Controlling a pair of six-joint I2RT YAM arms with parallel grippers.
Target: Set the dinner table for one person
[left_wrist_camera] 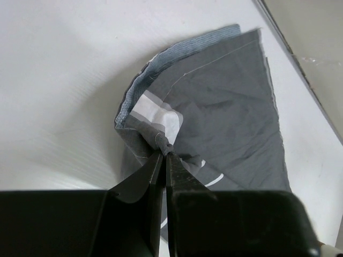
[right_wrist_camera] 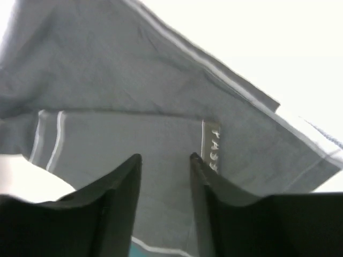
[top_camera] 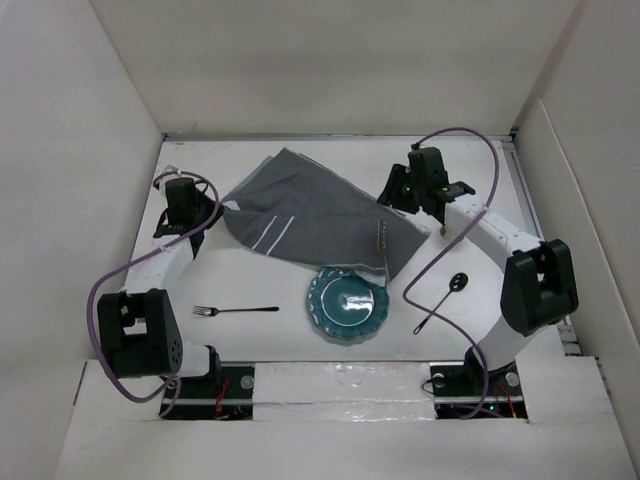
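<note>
While under left hand (left_wrist_camera: pixel 163 152), dinner table (left_wrist_camera: pixel 53 80).

Plain white board walls (top_camera: pixel 330 60) rise at the back and along both sides.

The cloth (top_camera: pixel 310 215) lies spread across the far middle of the worktop (top_camera: pixel 260 345), and its near right corner reaches the far rim of the plate (top_camera: pixel 347 303), which sits near the front at the centre. Left of the plate and apart from it the fork (top_camera: pixel 235 310) lies crosswise with its tines pointing left, and right of the plate the spoon (top_camera: pixel 445 298) lies slanted, bowl farther back. My left pincer (left_wrist_camera: pixel 165 152) nips the cloth's left corner, and my right pincer (right_wrist_camera: pixel 166 158) hangs over the cloth's right part, jaws apart.
</note>
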